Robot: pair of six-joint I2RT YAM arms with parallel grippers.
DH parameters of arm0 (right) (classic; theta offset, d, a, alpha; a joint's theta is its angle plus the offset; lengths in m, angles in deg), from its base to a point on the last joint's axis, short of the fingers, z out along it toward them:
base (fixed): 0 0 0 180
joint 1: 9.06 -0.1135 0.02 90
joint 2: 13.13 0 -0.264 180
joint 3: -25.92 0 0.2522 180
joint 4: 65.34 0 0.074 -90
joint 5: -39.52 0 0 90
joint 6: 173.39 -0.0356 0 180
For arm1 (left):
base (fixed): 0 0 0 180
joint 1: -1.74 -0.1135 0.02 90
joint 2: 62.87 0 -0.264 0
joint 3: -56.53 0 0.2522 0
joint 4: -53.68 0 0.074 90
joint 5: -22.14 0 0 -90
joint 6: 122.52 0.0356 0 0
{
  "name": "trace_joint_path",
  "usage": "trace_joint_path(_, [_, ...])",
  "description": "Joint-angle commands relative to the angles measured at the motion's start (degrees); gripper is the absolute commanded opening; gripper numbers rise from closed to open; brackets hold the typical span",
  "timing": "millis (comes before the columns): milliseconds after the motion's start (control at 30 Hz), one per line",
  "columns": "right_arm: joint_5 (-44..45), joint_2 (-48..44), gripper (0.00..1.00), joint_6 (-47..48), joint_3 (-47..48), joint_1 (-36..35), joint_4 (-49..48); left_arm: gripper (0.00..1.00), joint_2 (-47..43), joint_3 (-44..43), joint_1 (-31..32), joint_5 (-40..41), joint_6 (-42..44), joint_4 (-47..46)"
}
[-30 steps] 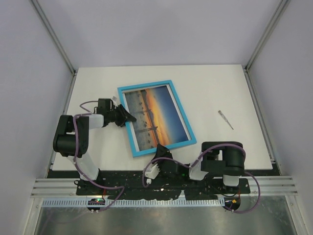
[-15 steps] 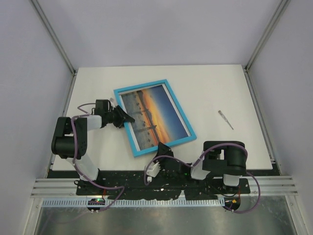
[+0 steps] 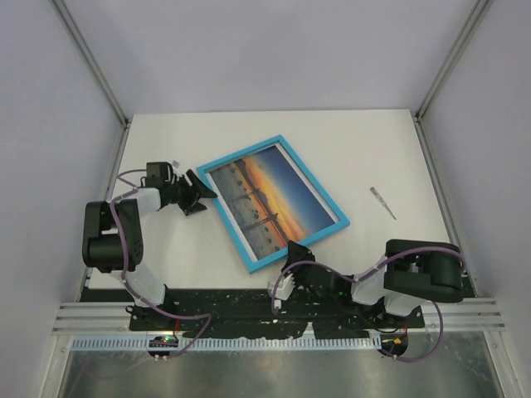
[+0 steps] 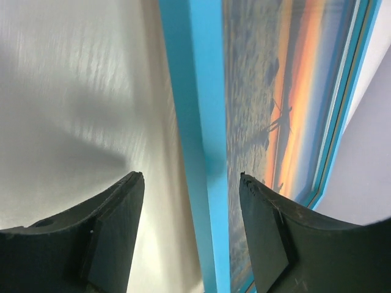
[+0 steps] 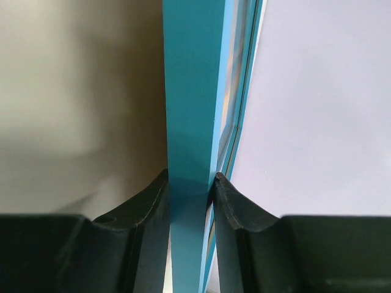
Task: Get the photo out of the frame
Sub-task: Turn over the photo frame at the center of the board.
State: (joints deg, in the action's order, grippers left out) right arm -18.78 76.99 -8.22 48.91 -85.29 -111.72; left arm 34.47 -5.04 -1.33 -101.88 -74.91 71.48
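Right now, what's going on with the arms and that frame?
The right gripper has its fingers shut on the near edge of the thin light-blue rectangular picture frame, which is on the white table. The left gripper is open, its fingers straddling the frame's left border without clamping it. The sunset photo sits inside the frame and has not yet been taken out.

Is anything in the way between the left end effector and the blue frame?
No, nothing visible is in the way. The left end effector is open, and the blue edge of the frame lies between its jaws. The right end effector is shut on the frame's near edge.
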Motion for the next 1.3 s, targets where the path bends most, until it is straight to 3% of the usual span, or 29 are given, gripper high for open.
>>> trace_joint_path(0, [-6.54,-8.28,0.08,1.46,-4.48,3.0,-3.05,0.67,0.04,-6.41,-1.41,-0.96,8.02,8.09])
trace_joint_path(167, [-17.53,-16.55,0.08,3.92,-9.06,10.73,-1.39,0.67,1.44,-11.5,-2.38,-5.35,12.15,10.9])
trace_joint_path(300, [-30.45,-23.85,0.08,7.51,-13.88,19.08,5.29,0.68,4.25,-17.91,-2.64,-8.77,14.0,13.28])
trace_joint_path(400, [-39.5,-25.35,0.08,11.91,-15.82,25.41,6.25,0.73,6.1,-22.14,-2.64,-10.18,14.62,14.6])
trace_joint_path(533, [-45.05,-28.16,0.08,12.01,-16.09,30.6,12.48,0.73,6.72,-26.01,-2.64,-10.01,15.23,15.92])
trace_joint_path(767, [-47.35,-29.39,0.08,14.29,-16.79,34.38,20.05,0.77,6.37,-30.93,-2.64,-10.1,14.62,15.83])
trace_joint_path(1067, [-43.4,-30.62,0.56,14.39,-13.46,36.15,33.66,0.83,10.5,-35.33,-2.38,-10.45,12.86,15.13])
trace_joint_path(1167, [-42.25,-30.97,0.65,12.29,-9.95,36.06,42.1,0.83,11.2,-36.12,-1.77,-9.14,13.39,14.78])
trace_joint_path(1200, [-41.64,-31.15,0.72,11.75,-7.76,36.23,46.3,0.83,11.29,-36.3,-1.59,-8.7,13.56,14.78])
trace_joint_path(1267, [-41.2,-31.5,0.75,9.99,-5.02,36.24,52.19,0.84,11.82,-37.09,-0.98,-7.29,13.83,14.86])
